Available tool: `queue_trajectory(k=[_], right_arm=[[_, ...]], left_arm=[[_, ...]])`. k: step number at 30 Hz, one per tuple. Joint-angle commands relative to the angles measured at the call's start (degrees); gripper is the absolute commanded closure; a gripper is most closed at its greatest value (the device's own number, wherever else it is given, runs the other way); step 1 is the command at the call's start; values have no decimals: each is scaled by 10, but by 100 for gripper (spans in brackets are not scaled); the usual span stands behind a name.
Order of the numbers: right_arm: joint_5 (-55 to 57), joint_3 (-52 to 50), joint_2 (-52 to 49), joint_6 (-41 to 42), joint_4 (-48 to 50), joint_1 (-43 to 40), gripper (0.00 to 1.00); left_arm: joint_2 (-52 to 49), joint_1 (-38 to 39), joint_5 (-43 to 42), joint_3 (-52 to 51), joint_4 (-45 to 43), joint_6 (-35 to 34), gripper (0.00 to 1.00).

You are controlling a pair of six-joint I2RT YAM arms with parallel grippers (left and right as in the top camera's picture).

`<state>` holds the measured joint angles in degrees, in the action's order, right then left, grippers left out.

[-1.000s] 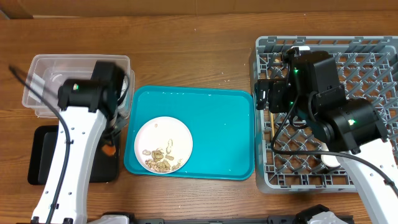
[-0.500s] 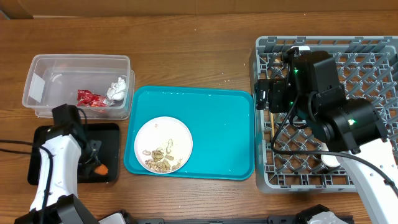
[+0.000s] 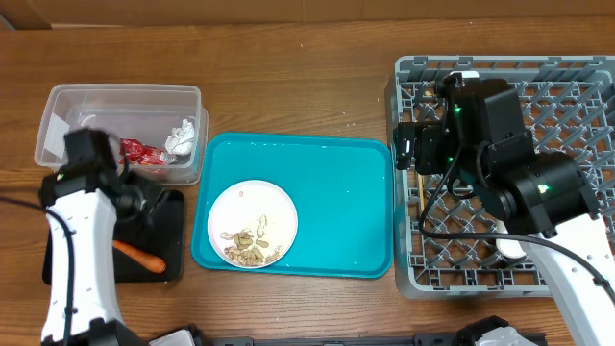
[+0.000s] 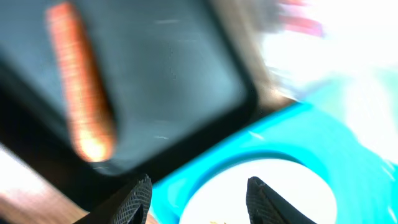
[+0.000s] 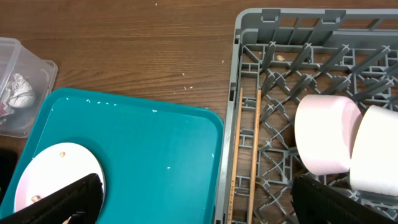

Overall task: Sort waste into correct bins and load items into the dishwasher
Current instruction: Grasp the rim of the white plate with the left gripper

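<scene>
- The round white plate (image 3: 253, 225) lies flat in the left half of the large teal plastic tray (image 3: 356, 192). Beige food scraps (image 3: 248, 248) sit on the plate toward the tray's near edge.
- I judge the plate stiff, smooth, rather slippery and breakable. It is best pinched at the rim and kept level until the scraps are tipped out.
- The left gripper (image 4: 199, 188) hangs over the black tray, its fingers partly apart with nothing between them.
- Just left of the teal tray, the shallow black rectangular tray (image 3: 171, 235) holds only the small orange carrot (image 3: 137, 256).
- Up-left of the teal tray, the clear rectangular plastic tub (image 3: 115, 94) holds the crumpled red wrapper (image 3: 142, 154) and the crumpled white tissue (image 3: 181, 136).
- Right of the teal tray, the square grey plastic dish rack (image 3: 413, 274) carries two white bowls (image 5: 326, 143) on their sides. The thin wooden chopsticks (image 5: 237, 155) lie along the rack's tray-side edge.
- The right gripper (image 5: 199, 205) hovers there, spread wide and empty.
</scene>
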<state>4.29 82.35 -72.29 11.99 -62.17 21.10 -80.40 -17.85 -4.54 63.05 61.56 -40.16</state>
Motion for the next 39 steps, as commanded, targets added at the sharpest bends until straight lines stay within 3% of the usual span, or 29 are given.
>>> queue_trajectory(k=[1, 3, 6, 9, 14, 20, 26, 32, 34, 35, 38, 39], right_arm=[[-2, 13, 2, 2, 3, 2, 0], [-2, 13, 2, 2, 3, 2, 0], [-2, 13, 2, 2, 3, 2, 0], [-2, 13, 2, 2, 3, 2, 0], [-2, 13, 2, 2, 3, 2, 0], [-2, 13, 2, 2, 3, 2, 0], [-2, 13, 2, 2, 3, 2, 0], [-2, 13, 2, 2, 3, 2, 0], [-2, 13, 2, 2, 3, 2, 0], [-2, 13, 2, 2, 3, 2, 0], [-2, 13, 2, 2, 3, 2, 0], [-2, 13, 2, 2, 3, 2, 0]], left_arm=[[28, 88, -28, 40, 6, 75, 46], [30, 160, -6, 42, -7, 110, 40], [17, 256, 41, 38, -27, 153, 21], [-26, 361, 97, 34, -36, 182, 20], [-99, 458, 84, 34, -81, 218, 25], [-201, 522, 165, 35, -125, 144, 36], [-262, 532, 167, 35, -154, 114, 44], [-296, 532, 191, 35, -163, 123, 63], [-301, 532, 193, 35, -169, 134, 73], [-303, 532, 203, 35, -170, 134, 83], [-304, 532, 221, 35, -179, 160, 96], [-304, 532, 225, 35, -183, 168, 96]])
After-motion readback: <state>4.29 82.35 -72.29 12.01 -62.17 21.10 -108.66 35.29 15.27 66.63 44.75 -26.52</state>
